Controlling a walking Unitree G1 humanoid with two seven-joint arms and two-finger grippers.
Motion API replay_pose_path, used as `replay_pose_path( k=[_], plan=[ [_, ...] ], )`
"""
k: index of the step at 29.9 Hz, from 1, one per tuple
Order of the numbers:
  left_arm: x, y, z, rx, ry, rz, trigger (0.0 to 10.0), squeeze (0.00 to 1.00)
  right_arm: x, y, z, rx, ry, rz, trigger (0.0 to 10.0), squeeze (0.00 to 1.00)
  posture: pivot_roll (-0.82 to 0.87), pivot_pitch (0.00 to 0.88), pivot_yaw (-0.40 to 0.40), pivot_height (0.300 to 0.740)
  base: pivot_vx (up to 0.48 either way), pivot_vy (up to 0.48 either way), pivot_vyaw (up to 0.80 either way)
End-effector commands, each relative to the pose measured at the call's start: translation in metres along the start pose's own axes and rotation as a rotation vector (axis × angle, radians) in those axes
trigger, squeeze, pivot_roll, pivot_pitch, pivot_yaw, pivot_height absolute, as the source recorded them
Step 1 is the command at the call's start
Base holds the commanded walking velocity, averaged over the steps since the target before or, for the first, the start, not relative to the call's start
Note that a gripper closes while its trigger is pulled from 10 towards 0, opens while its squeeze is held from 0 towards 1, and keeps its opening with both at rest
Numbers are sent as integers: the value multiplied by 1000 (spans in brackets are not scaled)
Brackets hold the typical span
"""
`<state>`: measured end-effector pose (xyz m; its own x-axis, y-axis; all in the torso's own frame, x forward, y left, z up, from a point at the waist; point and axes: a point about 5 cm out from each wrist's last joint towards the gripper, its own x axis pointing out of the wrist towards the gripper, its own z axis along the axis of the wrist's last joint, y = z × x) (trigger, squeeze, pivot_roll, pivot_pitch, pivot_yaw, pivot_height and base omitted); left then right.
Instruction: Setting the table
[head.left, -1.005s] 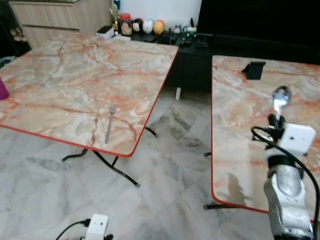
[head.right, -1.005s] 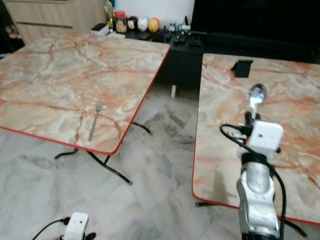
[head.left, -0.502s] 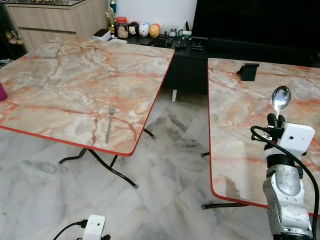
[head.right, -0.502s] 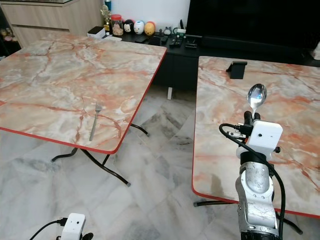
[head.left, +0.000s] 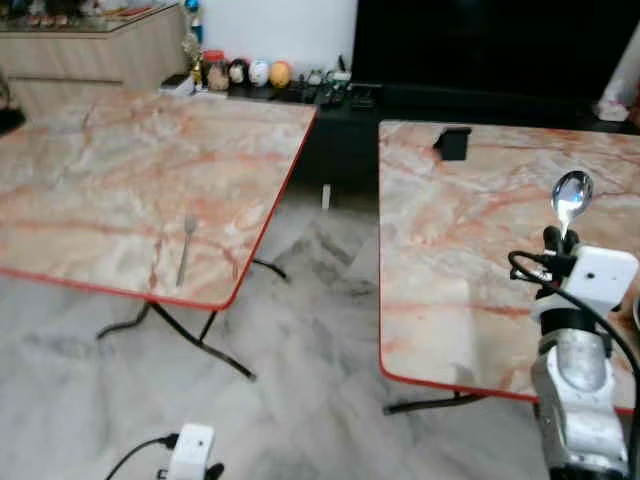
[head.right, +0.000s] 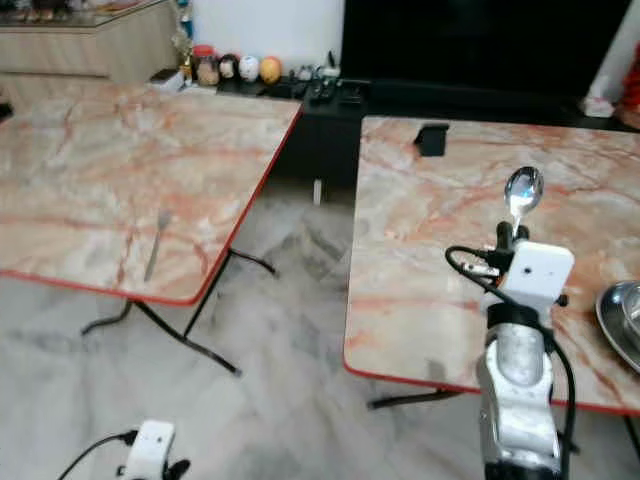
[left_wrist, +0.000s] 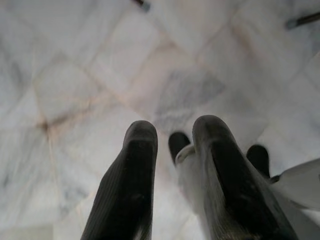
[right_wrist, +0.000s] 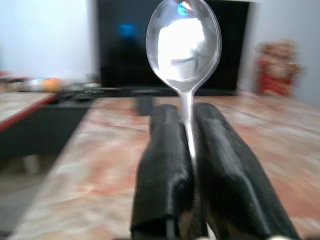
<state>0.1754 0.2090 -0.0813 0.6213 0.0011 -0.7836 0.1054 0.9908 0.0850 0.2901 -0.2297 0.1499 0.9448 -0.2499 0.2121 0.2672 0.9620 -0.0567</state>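
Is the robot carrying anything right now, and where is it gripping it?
The right gripper pinches a spoon by its handle, bowl upright. The left gripper holds nothing.

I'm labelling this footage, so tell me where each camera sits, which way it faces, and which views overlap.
Left eye view: on the head, looking forward and down at two marble tables; right gripper raised with a spoon.
Right eye view: same head and scene; a fork lies on the left table.
Left wrist view: looks along the left gripper at the floor.
Right wrist view: looks along its fingers clamping the spoon, toward the right table.
Shared: the spoon, in both eyes and right wrist.
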Motion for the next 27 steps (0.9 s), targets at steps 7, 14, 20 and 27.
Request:
replay_pose_path(
  k=[7, 14, 20, 27],
  plan=[
    [1, -6, -1, 8, 5, -17, 10000, 0, 1, -8, 3, -15, -8, -26, 10000, 0, -9, 0, -27, 740, 0, -382, 0],
    [1, -7, 1, 9, -1, -20, 10000, 0, 2, -10, 3, -18, -10, -28, 10000, 0, -9, 0, -28, 740, 0, -382, 0],
    [1, -7, 1, 10, 0, -22, 10000, 0, 2, -12, 4, -18, -13, -39, 10000, 0, -12, 0, -25, 740, 0, -385, 0],
    [1, -7, 1, 8, 1, -25, 10000, 0, 3, -14, 3, -7, -4, -61, 10000, 0, -12, 0, -24, 740, 0, -353, -61]
  ],
)
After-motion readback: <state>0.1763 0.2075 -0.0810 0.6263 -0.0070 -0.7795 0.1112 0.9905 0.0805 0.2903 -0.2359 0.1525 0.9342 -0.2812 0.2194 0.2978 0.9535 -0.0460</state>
